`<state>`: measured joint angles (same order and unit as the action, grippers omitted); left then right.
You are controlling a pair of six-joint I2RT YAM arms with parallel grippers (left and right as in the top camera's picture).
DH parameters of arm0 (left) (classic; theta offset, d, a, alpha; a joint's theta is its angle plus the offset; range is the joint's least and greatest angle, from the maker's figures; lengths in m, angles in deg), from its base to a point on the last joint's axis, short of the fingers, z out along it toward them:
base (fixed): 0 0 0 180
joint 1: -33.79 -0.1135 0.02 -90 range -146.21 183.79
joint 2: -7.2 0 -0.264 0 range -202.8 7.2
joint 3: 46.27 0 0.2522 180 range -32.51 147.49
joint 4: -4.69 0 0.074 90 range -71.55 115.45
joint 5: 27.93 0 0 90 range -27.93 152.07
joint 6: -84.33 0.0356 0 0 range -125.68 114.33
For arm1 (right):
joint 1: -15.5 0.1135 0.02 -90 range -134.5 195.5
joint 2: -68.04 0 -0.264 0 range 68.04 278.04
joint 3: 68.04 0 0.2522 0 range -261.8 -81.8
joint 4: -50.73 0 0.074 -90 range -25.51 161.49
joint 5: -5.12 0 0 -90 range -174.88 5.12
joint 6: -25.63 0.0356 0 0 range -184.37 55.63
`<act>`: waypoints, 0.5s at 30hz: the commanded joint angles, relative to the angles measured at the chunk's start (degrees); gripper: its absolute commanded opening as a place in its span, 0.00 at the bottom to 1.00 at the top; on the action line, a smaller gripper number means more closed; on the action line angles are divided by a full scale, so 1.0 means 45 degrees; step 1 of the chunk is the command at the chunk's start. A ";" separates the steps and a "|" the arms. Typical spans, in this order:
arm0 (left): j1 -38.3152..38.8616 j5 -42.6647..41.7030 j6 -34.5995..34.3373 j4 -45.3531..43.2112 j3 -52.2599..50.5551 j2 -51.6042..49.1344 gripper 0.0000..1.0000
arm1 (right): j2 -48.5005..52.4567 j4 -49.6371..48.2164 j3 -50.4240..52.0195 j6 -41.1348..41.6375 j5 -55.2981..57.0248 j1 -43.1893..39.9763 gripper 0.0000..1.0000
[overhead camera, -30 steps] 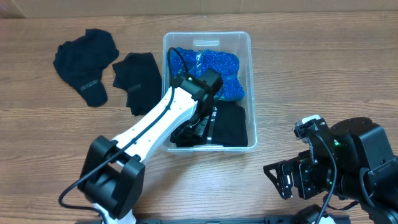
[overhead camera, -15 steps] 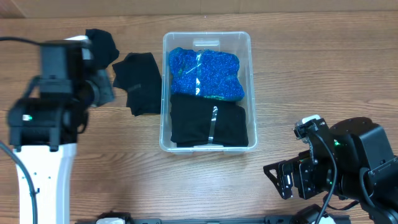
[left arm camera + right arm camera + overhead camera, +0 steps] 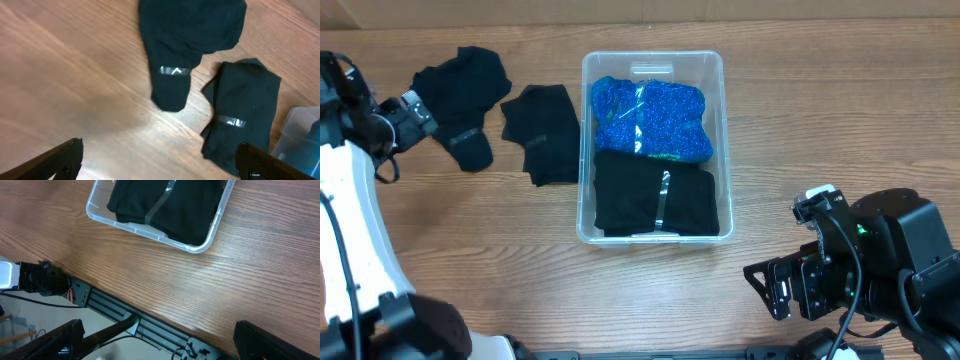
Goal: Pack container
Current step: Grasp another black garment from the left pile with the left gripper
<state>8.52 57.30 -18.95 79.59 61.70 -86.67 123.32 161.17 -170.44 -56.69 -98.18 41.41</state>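
The clear container (image 3: 725,140) stands mid-table and holds a blue sparkly garment (image 3: 650,118) at the back and a folded black garment (image 3: 655,198) at the front. Two more black garments lie on the wood to its left, one crumpled (image 3: 460,95) and one folded (image 3: 542,130). My left gripper (image 3: 412,110) hangs open at the far left, beside the crumpled one. In the left wrist view the left gripper (image 3: 160,165) is wide open over bare wood, with both black garments (image 3: 190,35) (image 3: 242,110) ahead. My right gripper (image 3: 770,285) is open and empty near the front right edge.
In the right wrist view, the container's near corner (image 3: 200,247) with the black garment (image 3: 165,205) is ahead, and the table's front edge with a metal rail (image 3: 150,325) lies under the open right gripper (image 3: 160,340). A container corner (image 3: 305,135) shows at the left wrist view's right edge.
My left arm has pulled out of the container and swung to the far left, and its gripper has opened. The folded black garment stays in the container's front half. The right arm is still.
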 commanded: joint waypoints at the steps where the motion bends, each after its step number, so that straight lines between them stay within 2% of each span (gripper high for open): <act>1: -0.0087 -0.0525 0.0155 -0.0806 0.0005 -0.0831 1.00 | -0.0107 -0.0044 -0.0049 -0.0010 -0.0068 -0.0010 1.00; 15: -0.0223 -0.0617 0.0491 -0.6781 0.0005 -0.5430 1.00 | -0.0107 -0.0044 -0.0049 -0.0010 -0.0068 -0.0010 1.00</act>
<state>7.88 54.63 -18.52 51.73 61.59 -107.30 123.32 161.20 -170.44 -56.69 -98.21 41.41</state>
